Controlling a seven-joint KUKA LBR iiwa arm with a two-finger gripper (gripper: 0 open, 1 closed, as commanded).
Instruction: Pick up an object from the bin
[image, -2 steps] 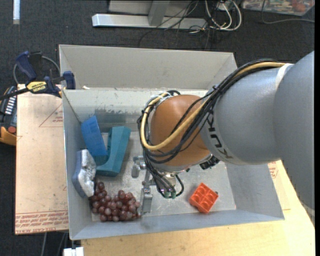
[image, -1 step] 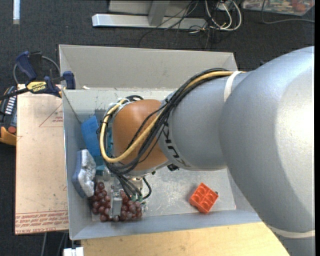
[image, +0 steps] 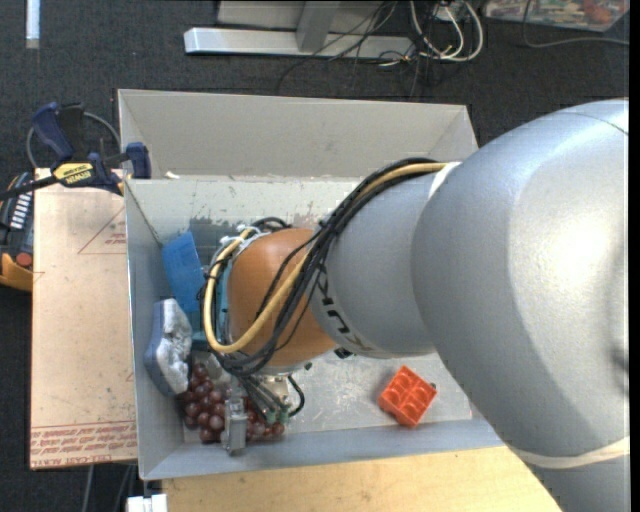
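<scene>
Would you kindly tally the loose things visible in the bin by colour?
Blue: 1, the block
Silver: 1, the crumpled piece
Dark red: 1, the grape bunch
Orange: 1, the studded brick
Total: 4 visible

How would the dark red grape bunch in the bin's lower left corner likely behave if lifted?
The grape bunch is a cluster of small round balls, so it would probably sag rather than lift stiffly. Those rounded surfaces could also slip from a pinch.
</scene>
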